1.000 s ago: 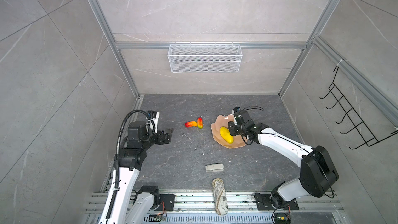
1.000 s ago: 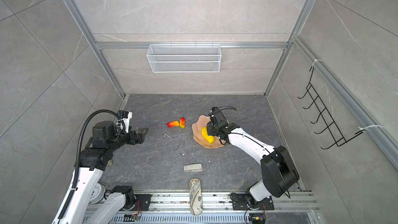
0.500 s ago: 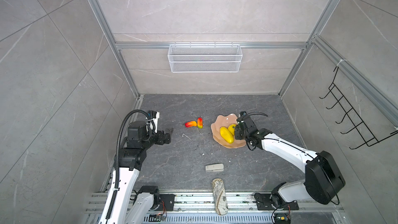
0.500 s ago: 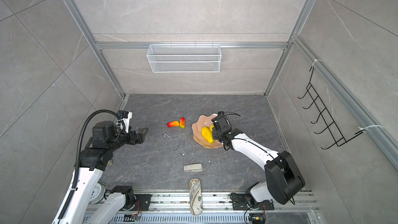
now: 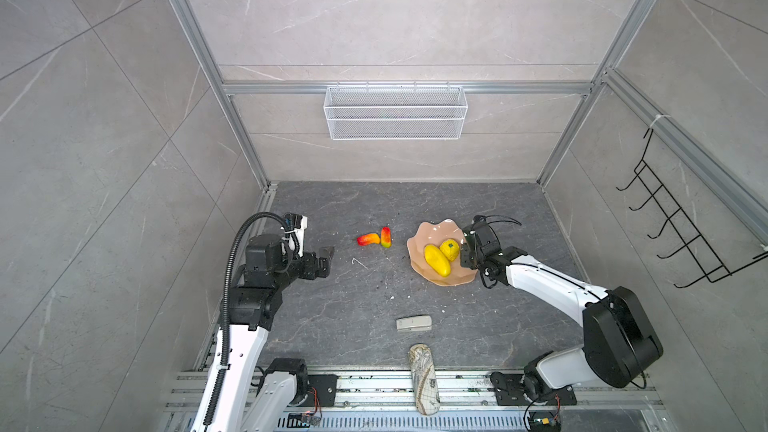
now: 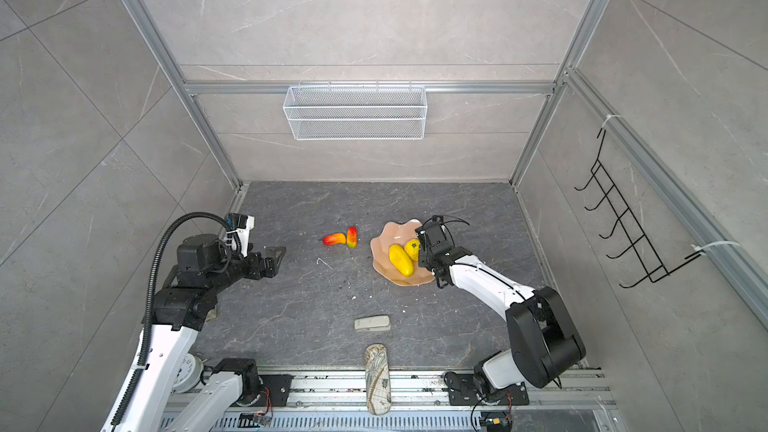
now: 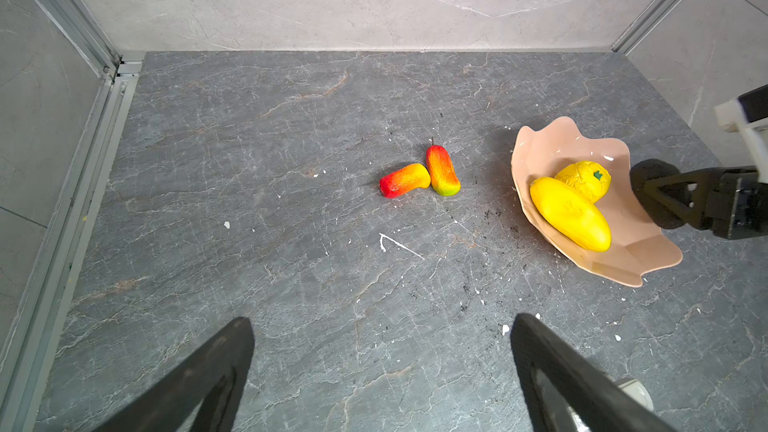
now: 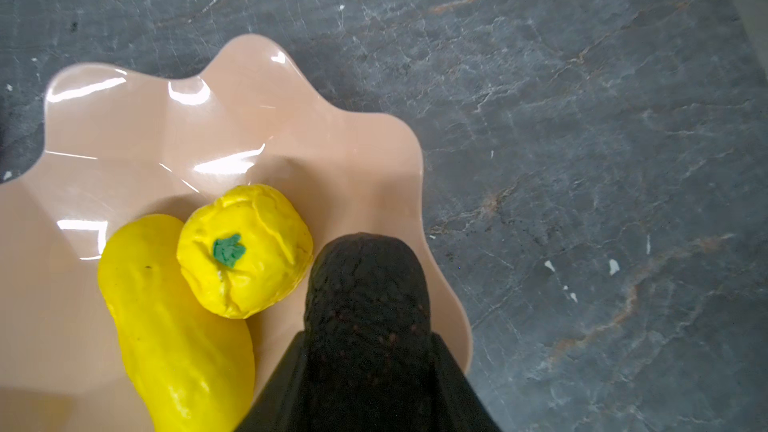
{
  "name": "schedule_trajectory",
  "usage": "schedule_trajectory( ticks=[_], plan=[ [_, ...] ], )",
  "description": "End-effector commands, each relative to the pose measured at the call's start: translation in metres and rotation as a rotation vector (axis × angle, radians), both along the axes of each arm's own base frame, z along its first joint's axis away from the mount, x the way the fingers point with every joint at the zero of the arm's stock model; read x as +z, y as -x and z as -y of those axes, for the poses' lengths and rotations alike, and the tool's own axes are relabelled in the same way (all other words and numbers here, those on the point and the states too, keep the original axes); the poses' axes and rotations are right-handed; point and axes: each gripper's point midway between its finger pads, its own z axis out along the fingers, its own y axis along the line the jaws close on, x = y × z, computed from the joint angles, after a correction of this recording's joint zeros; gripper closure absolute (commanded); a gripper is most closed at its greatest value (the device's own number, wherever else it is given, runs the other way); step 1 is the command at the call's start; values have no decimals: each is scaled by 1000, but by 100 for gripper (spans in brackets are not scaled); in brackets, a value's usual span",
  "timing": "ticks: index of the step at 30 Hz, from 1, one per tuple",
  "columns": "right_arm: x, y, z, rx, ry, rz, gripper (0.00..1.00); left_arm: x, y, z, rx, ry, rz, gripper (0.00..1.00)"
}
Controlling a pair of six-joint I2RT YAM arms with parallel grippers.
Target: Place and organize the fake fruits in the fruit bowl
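The pale pink fruit bowl (image 5: 432, 228) (image 6: 395, 229) (image 7: 540, 139) (image 8: 166, 139) holds a long yellow fruit (image 5: 437, 260) (image 6: 401, 260) (image 7: 570, 220) (image 8: 174, 334) and a round yellow one with a green top (image 5: 449, 249) (image 6: 412, 249) (image 7: 584, 180) (image 8: 245, 251). My right gripper (image 5: 464, 249) (image 6: 424, 249) (image 8: 365, 342) is shut on a black-brown oval fruit (image 8: 365, 284) above the bowl's right side. Two red-orange fruits (image 5: 368, 238) (image 5: 386, 236) (image 7: 404, 179) (image 7: 442, 170) lie touching on the floor left of the bowl. My left gripper (image 5: 326, 257) (image 6: 277, 257) (image 7: 382, 320) hangs open and empty, farther left.
A beige stapler-like block (image 5: 413, 323) and a map-patterned case (image 5: 424, 378) lie near the front edge. A white wire basket (image 5: 395, 112) hangs on the back wall. A black hook rack (image 5: 681, 238) is on the right wall.
My right gripper has shifted right across the bowl with the dark fruit, uncovering the round yellow fruit. The left arm has stayed still.
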Motion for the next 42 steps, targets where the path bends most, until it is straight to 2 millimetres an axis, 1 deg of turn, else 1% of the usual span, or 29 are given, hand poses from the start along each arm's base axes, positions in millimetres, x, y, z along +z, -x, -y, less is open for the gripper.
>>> schedule_trajectory(
  ticks=[1,8,13,14,19,26,29,31,36,37,39,40,41,42],
  plan=[
    [-9,-4,-4,-18,-39,-5,100,10,1,4,-30,-5,45,0],
    [-24,-6,-5,-18,-28,-27,100,10,0,4,-31,-5,46,0],
    [-33,-8,-10,-6,-46,-41,100,9,0,4,-31,-4,42,0],
    [-34,-9,-11,-7,-48,-42,98,9,0,4,-32,-5,41,0],
    [-31,-11,-13,0,-54,-34,79,7,-1,4,-31,-3,35,0],
    [-10,-14,-11,22,-22,-7,48,7,-1,5,-32,-3,35,0],
    [0,-14,-10,30,-11,6,39,7,-1,5,-32,-3,34,0],
    [8,-14,-9,35,-6,18,35,7,-1,4,-31,-3,33,0],
    [30,-13,-11,61,-2,53,28,7,-1,5,-33,-2,31,0],
    [36,-13,-14,78,-4,65,25,7,-2,5,-34,-2,32,0],
    [48,-15,-28,140,-15,93,12,6,-2,5,-33,-2,31,0],
    [53,-15,-41,195,-28,103,5,6,-2,5,-33,-2,30,0],
    [57,-16,-56,255,-39,103,1,7,-2,5,-33,-2,33,0],
    [59,-16,-69,307,-44,95,0,7,-2,5,-35,0,31,0]
  ],
)
